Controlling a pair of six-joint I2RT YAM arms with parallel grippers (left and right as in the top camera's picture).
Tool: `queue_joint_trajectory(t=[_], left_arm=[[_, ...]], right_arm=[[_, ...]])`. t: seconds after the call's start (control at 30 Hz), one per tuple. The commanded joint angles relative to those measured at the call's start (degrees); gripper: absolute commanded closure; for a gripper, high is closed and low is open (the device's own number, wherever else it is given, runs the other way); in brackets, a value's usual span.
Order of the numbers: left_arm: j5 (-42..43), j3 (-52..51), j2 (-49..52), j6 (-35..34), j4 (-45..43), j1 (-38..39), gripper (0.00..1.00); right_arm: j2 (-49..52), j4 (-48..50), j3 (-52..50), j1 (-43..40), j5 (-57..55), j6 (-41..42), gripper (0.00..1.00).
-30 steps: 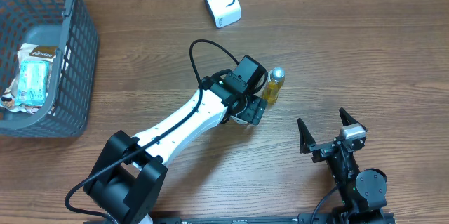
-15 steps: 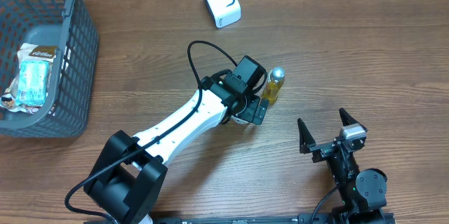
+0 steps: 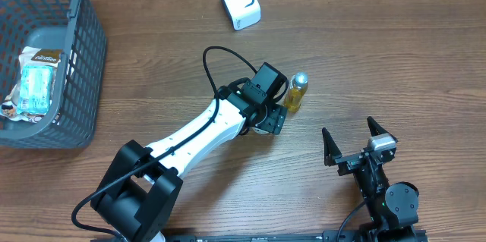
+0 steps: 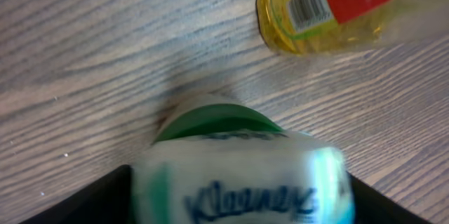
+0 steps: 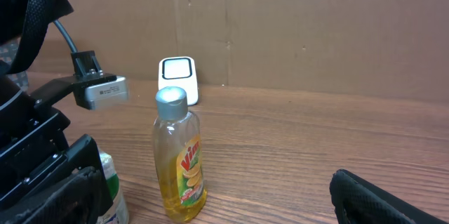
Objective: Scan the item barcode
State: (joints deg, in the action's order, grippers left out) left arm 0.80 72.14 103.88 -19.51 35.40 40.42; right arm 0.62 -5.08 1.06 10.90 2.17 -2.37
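Note:
A white Kleenex pack (image 4: 238, 182) with green and blue ends fills the gap between my left gripper's (image 4: 238, 199) black fingers, which are closing on it just above the table. In the right wrist view the pack (image 5: 111, 185) shows at the lower left. Right beside it stands a yellow Vim bottle (image 3: 296, 93) with a silver cap, and its barcode (image 4: 309, 6) faces the left wrist camera. A white scanner (image 3: 240, 1) stands at the far edge of the table. My right gripper (image 3: 349, 137) is open and empty at the near right, facing the bottle (image 5: 181, 161).
A grey mesh basket (image 3: 85, 52) holding packaged goods (image 3: 36, 83) stands at the far left. The left arm's black cable (image 3: 220, 48) loops above its wrist. A cardboard wall (image 5: 316, 27) runs behind the table.
My left gripper has stayed beside the bottle with the pack between its fingers. The right arm, bottle and scanner have not moved.

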Motion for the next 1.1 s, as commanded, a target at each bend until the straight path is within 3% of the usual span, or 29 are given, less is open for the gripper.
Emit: queue_joint_trajectory(t=[0.0, 0.1, 0.17, 0.33, 0.5, 0.63, 0.73, 0.9, 1.07], left_arm=[[0.3, -0.1, 0.7, -1.7, -1.2, 0.2, 0.25], [0.2, 0.3, 0.6, -6.1, -1.1, -0.2, 0.46], [0.2, 0.5, 0.6, -10.3, -0.8, -0.4, 0.50], [-2.4, 0.7, 0.6, -20.2, -0.8, -0.4, 0.48], [-7.4, 2.1, 0.3, -21.1, 1.1, -0.2, 0.42], [-7.6, 2.9, 0.3, -15.4, 3.1, -0.2, 0.27], [-7.1, 2.9, 0.4, -6.1, 3.2, -0.2, 0.02], [-7.1, 2.9, 0.4, 6.4, 2.7, -0.3, 0.01], [-4.8, 2.7, 0.6, 9.5, 2.9, -0.3, 0.00]], right_arm=[[-0.5, 0.4, -0.6, -0.2, 0.1, -0.3, 0.00], [-0.5, 0.4, -0.6, -0.2, 0.1, -0.3, 0.00], [-0.5, 0.4, -0.6, -0.2, 0.1, -0.3, 0.00], [-0.5, 0.4, -0.6, -0.2, 0.1, -0.3, 0.00], [-0.5, 0.4, -0.6, -0.2, 0.1, -0.3, 0.00], [-0.5, 0.4, -0.6, -0.2, 0.1, -0.3, 0.00], [-0.5, 0.4, -0.6, -0.2, 0.1, -0.3, 0.00], [-0.5, 0.4, -0.6, -0.2, 0.1, -0.3, 0.00], [-0.5, 0.4, -0.6, -0.2, 0.1, -0.3, 0.00]])
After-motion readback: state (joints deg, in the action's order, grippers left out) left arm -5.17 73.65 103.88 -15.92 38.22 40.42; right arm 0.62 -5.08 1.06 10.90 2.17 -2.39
